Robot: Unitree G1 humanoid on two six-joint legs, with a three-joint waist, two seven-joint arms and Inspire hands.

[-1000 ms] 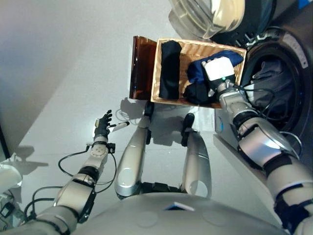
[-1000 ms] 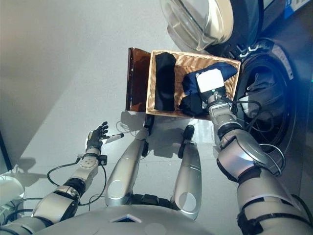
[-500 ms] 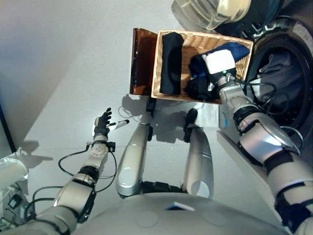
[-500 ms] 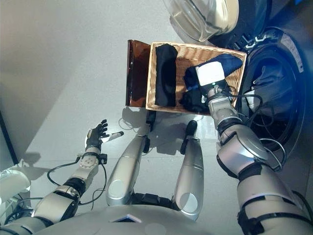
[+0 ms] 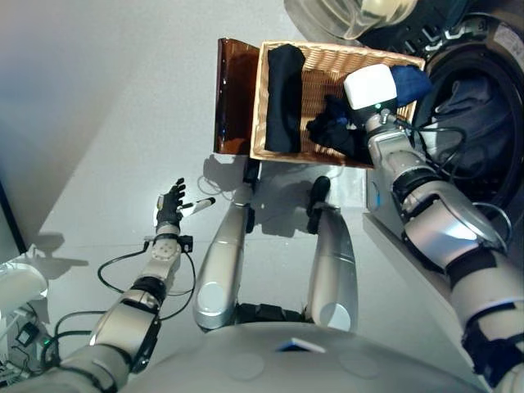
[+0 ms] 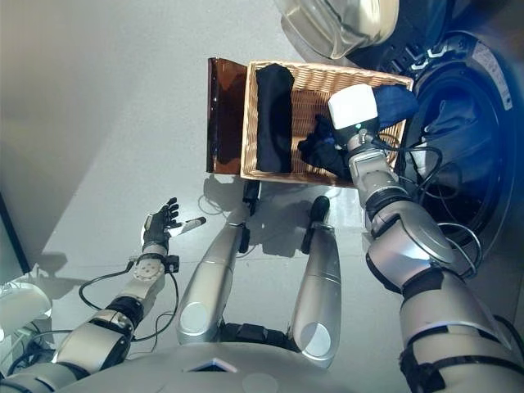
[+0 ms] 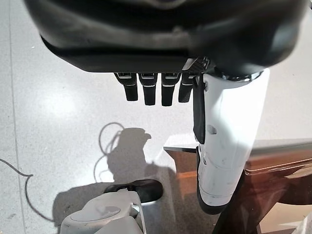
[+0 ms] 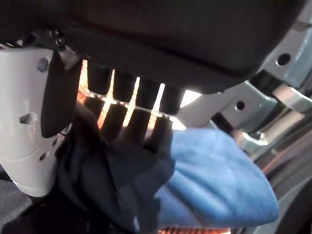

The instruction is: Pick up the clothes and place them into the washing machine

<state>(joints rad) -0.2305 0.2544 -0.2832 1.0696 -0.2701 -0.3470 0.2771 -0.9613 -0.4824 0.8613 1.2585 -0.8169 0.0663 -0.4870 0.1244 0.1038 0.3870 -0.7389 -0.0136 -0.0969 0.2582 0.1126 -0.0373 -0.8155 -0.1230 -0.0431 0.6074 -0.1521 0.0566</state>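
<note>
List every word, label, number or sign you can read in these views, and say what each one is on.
No text can be read.
Washing machine: pale marks on the dark ring around its opening, too small and blurred to read.
Wicker basket, the dark clothes and blue cloth in it: no print.
Right hand, fingers curled in the dark cloth: no label.
Left hand, idle over the floor: no label.

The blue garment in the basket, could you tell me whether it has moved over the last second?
Yes. The blue garment, beside the right hand, has shifted across the wicker basket towards the washing machine drum.
</note>
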